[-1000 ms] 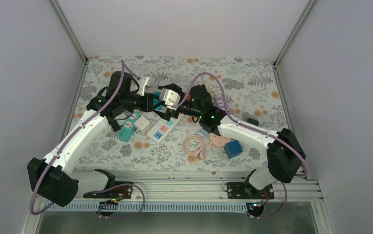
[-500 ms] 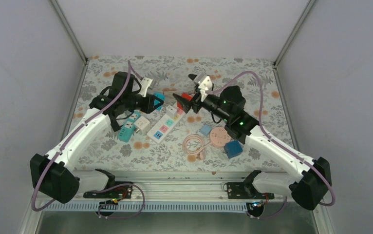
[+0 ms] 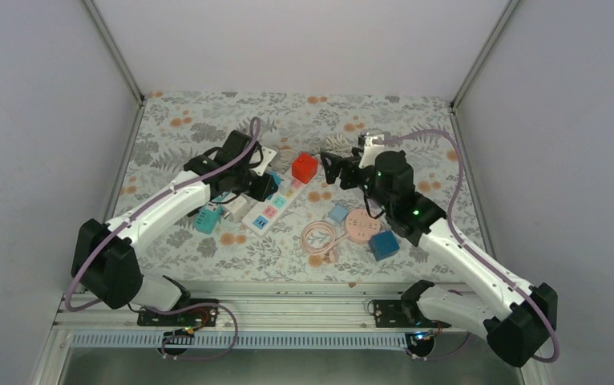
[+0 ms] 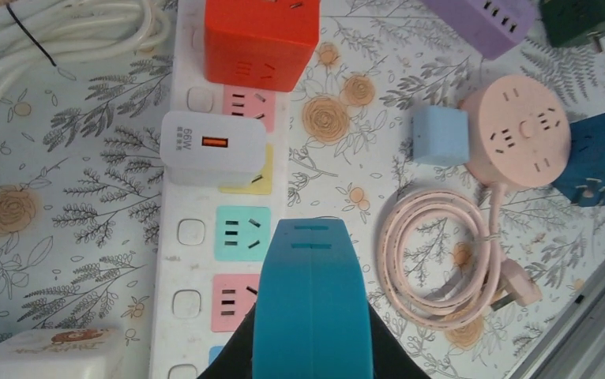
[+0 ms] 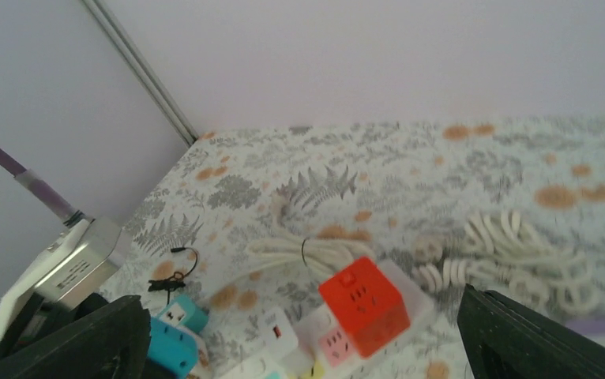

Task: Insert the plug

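A white power strip [image 4: 179, 268] with coloured sockets lies on the flowered cloth. A red cube plug [image 4: 261, 35] sits at its far end, and a white charger [image 4: 212, 148] is plugged in behind a free teal socket [image 4: 242, 233]. My left gripper [image 4: 313, 324] is shut on a blue plug [image 4: 313, 268], which hangs over the strip's right edge beside the teal and pink sockets. From above, the left gripper [image 3: 265, 184] is over the strip [image 3: 265, 215]. My right gripper [image 3: 337, 170] stands open and empty just right of the red cube [image 3: 304, 167].
A pink round socket [image 4: 518, 130] with its coiled cable [image 4: 441, 245], a light blue cube [image 4: 440, 136] and a dark blue cube [image 4: 599, 158] lie right of the strip. A white cable bundle [image 4: 62, 31] lies at the far left, and a purple strip [image 4: 489, 20] at the far right.
My right gripper drew back to the right. My left gripper swung down over the strip with the blue plug.
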Motion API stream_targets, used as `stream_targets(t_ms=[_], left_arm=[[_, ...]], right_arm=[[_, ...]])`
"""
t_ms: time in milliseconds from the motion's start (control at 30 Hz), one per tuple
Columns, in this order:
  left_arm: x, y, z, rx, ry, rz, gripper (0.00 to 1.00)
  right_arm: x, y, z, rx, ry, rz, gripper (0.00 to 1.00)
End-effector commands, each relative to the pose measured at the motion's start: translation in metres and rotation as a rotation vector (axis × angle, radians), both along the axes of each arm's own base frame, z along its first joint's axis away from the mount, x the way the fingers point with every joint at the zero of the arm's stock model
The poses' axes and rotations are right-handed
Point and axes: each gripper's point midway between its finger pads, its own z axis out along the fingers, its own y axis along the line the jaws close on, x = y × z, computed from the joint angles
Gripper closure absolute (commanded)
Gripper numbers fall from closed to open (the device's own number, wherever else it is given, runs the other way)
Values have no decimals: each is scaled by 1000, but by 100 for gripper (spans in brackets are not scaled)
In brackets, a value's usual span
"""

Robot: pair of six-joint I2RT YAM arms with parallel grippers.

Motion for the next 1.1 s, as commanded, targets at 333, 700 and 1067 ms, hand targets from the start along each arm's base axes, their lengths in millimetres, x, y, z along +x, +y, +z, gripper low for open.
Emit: stream_targets(t_ms=[333,700,1067], left_arm=[[0,-1,-51,171,32,-52,98],[-2,11,-83,226,-28,-88,98],[3,15,-96,285,-31,-109,98]], right_arm=[[-5,-28,-59,120,256,-83,0],[-2,-7,-103,112,294,27,0],[15,-12,-118,50,313,-36,0]])
